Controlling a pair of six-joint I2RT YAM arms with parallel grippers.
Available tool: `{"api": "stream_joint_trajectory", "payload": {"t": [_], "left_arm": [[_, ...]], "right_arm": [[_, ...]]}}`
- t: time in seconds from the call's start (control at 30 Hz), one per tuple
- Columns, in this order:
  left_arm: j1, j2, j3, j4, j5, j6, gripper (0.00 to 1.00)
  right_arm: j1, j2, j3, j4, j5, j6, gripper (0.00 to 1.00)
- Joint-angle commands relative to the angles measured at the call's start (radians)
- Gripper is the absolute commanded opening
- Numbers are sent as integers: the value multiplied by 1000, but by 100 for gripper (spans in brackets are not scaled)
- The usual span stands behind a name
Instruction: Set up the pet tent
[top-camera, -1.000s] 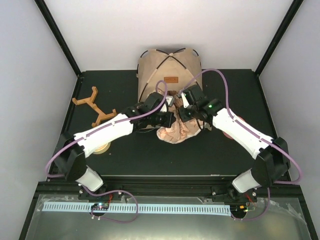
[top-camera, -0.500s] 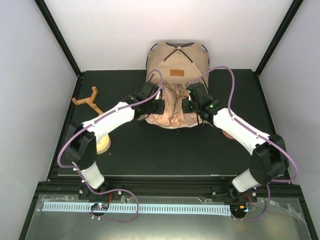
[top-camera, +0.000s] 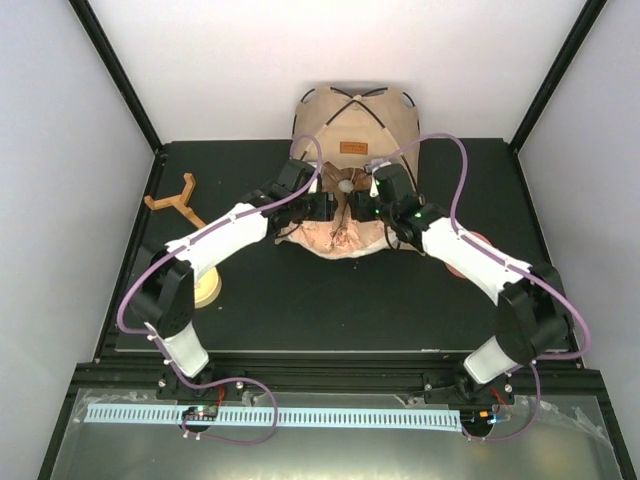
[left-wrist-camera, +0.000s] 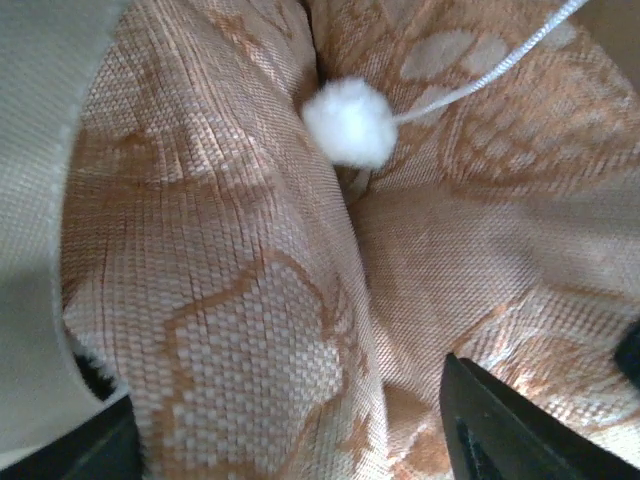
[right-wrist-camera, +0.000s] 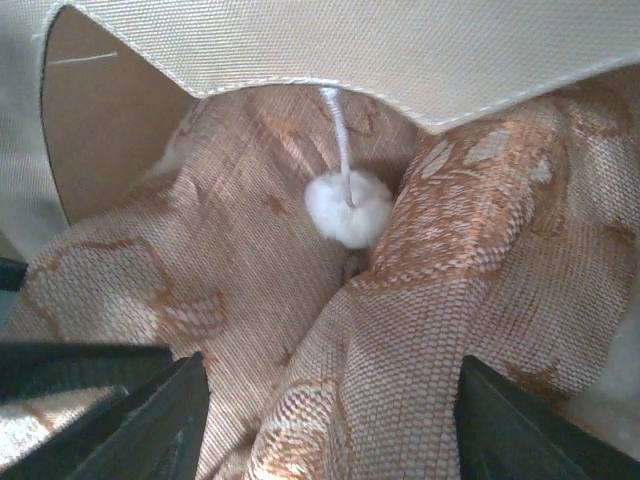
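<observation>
pet tent (top-camera: 322, 128): tan canvas cloth, matt, fine weave
label (top-camera: 353, 148): brown leather, smooth
pom-pom (left-wrist-camera: 348, 122): white, soft, fluffy fibre
cushion (left-wrist-camera: 250, 300): beige floral cloth, coarse ribbed weave, faint sheen
table (top-camera: 300, 300): black, matt
forked piece (top-camera: 185, 210): bare wood

Blk table (top-camera: 300, 300): tent (top-camera: 385, 125) at far edge, cushion (top-camera: 340, 236) just in front, wood Y-piece (top-camera: 183, 203) on L.

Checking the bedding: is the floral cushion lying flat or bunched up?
Bunched up: the cushion folds into a crease beneath the pom-pom at the mouth of the tent.
</observation>
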Motion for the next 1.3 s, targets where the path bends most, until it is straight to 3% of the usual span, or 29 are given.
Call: {"api": "stream_joint_trajectory", "payload": {"t": [0.0,0.1,0.2,0.57,0.77,0.9,1.07,1.17,1.27], "left_arm": [[-8,-145,-46,-15,59,35,72],[-10,-263,-143,-29,72,35,83],[-9,-364,-249,-26,56,51,87],[84,-436,-377,-56,106,79,93],[181,-414,-412,-14,259,65,89],[194,-378,-397,16,267,68,91],[195,-332,-329,-35,218,86,96],[195,-328,-330,20,307,87,85],[191,-306,-326,75,401,62,49]], "right_arm": [[12,-117,-37,-121,-21,-39,72],[23,-172,-72,-219,-11,-49,82],[27,-273,-128,-248,-5,-67,89],[24,-382,-142,-519,62,-49,86],[-2,-408,-235,-453,22,-18,75],[-6,-328,-179,-434,51,-25,77],[-6,-258,-100,-484,203,-79,84],[-6,-260,-104,-459,186,-103,79],[-6,-252,-98,-421,90,-116,64]]}}
